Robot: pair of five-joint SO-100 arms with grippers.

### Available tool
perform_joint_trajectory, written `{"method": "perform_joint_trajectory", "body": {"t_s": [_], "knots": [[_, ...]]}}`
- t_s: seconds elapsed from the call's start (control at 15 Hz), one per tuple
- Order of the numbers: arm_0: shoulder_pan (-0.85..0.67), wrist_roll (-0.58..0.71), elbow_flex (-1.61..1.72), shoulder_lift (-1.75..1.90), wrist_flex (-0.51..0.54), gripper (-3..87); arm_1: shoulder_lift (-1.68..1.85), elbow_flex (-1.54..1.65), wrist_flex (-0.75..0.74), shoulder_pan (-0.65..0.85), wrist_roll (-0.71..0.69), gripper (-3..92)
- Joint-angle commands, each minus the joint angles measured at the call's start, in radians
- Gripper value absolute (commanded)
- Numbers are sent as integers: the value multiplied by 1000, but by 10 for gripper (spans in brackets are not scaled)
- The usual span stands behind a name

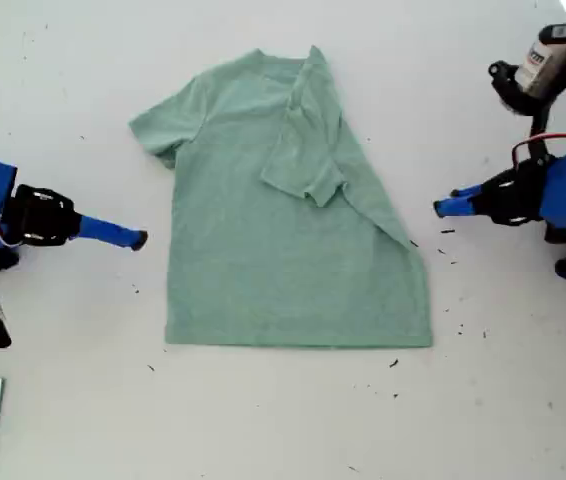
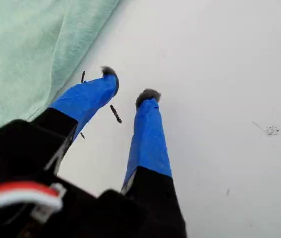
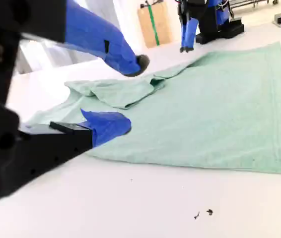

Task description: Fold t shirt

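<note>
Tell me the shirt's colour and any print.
Pale mint green, plain, no print on the shirt; clearest in the exterior view.

The t shirt [image 1: 263,240] is plain pale mint green, unprinted. The worktop [image 1: 283,420] is white with small dark specks. Both grippers' fingers [image 2: 148,139] are blue with dark tips.

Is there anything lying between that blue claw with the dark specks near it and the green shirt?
Only bare white table with tiny dark specks separates my first gripper from the pale mint-green cotton t shirt, in the exterior and first wrist views.
</note>
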Motion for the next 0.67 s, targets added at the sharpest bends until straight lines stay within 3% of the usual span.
{"method": "perform_joint_trajectory", "body": {"t_s": [0.0, 0.2, 0.4, 0.47, 0.53, 0.6], "knots": [[67, 8, 9, 8, -6, 147, 14, 64, 2, -6, -14, 110], [20, 11, 9, 8, -6, 147, 14, 64, 2, -6, -6, 110], [-26, -41, 6, 8, 0, 137, 15, 64, 0, -9, 457, 110], [-35, -25, 6, 8, -12, 137, 15, 64, 0, -15, 549, 110], [-41, -44, 3, 8, -21, 1, 15, 64, 0, -11, 548, 110], [-87, -169, 3, 8, -2, -1, 15, 64, 0, -8, 601, 110]]}}
